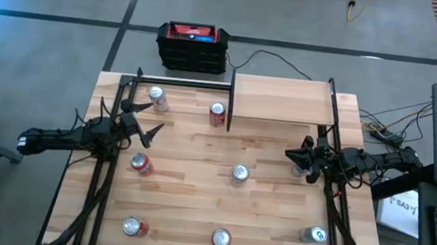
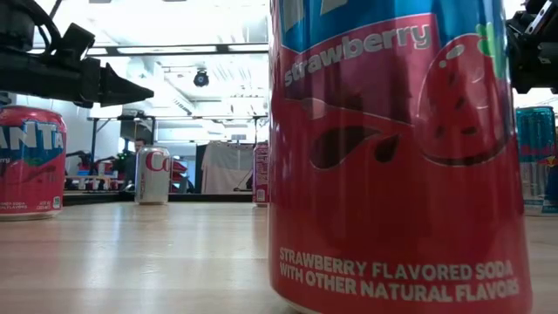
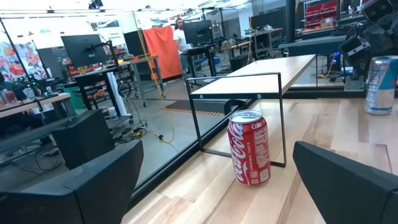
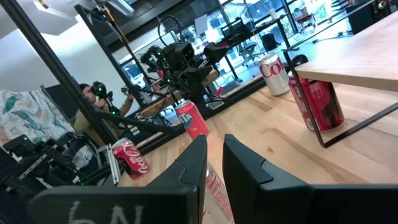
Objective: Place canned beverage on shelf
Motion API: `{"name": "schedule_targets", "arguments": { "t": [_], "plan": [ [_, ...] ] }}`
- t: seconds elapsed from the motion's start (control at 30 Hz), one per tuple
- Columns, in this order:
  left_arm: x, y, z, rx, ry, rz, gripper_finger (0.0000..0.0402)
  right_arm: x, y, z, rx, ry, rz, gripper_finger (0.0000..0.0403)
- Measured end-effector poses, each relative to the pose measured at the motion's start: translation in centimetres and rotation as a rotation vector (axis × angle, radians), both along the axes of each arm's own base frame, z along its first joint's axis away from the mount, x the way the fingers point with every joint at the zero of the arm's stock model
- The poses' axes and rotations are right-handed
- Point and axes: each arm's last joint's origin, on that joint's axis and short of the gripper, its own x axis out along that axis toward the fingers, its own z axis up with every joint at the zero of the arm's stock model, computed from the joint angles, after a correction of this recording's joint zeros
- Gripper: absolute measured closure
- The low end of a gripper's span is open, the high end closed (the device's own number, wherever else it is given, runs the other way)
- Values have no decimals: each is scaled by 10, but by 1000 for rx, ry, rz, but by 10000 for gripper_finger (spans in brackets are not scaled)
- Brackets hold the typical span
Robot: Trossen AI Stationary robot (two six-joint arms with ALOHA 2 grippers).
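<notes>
Both arms hover over a tabletop (image 1: 200, 149) dotted with cans; the shelf (image 1: 281, 100) is bare.

The left pincer (image 1: 147, 124) hangs with its fingers spread wide, grasping nothing; a silver Coke can (image 1: 156, 98) stands just beyond it, a red can (image 1: 141, 163) just behind and below it, and a red Coca-Cola can (image 3: 250, 147) sits ahead by the shelf's black post. The shelf stands at the back of the tabletop, beyond and beside the right pincer (image 1: 294, 155). That pincer is clenched tight and empty, with a can (image 1: 239, 174) near its tips.
</notes>
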Motion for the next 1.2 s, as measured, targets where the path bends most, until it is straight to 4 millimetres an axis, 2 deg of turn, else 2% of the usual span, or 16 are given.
{"name": "schedule_targets", "arguments": {
  "t": [0.9, 1.07, 1.2],
  "plan": [
    [0, 0, 0, 0, 0, 0, 3, 0, 0, 0, -4, 0, -2, 364],
    [0, 0, 0, 0, 1, 0, 3, -1, -5, 4, -39, -29, -175, 364],
    [0, 0, 0, 0, 0, 0, 3, -2, -7, 6, 59, -62, -246, 364]
  ]
}}
